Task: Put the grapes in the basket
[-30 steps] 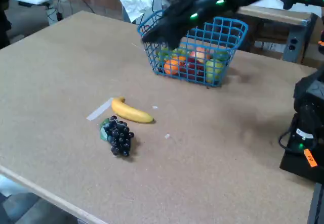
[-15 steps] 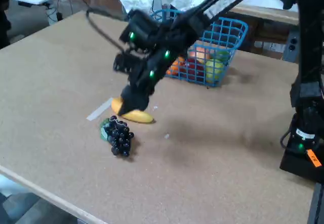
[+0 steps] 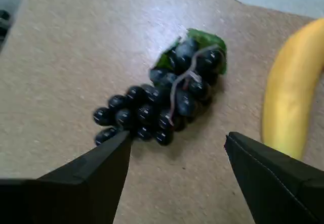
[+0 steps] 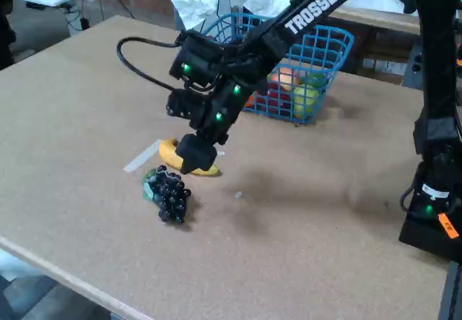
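The grapes (image 4: 167,192) lie on the table (image 4: 310,240) near its middle, leaf end toward the left in the fixed view, just in front of a yellow banana (image 4: 209,168). The tool (image 3: 177,155) hangs just above the bunch with its 2 fingers (image 3: 96,176) spread apart and nothing between them. The basket (image 4: 328,53) stands well apart at the far side, with fruit inside.
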`<control>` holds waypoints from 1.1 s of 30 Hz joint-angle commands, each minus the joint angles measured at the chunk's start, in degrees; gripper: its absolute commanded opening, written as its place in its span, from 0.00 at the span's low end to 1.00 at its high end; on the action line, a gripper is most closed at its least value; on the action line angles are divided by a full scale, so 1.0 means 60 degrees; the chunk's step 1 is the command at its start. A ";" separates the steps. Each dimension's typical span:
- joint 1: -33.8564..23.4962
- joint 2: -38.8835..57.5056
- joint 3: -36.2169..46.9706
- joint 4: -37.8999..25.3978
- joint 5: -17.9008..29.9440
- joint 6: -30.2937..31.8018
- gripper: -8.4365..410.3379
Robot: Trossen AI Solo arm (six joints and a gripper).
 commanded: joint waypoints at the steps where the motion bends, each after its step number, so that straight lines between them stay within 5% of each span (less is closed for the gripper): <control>1: 0.0000 0.0029 -0.0007 -0.0219 0.0178 0.0044 0.64; 17: 0.0047 0.0025 -0.0011 0.0594 -0.1075 0.3869 0.64; 26: 0.0109 0.1235 0.0000 0.0922 -0.0991 0.4273 0.64; 33: 0.0120 0.2277 0.0022 0.2546 -0.0998 0.4881 0.64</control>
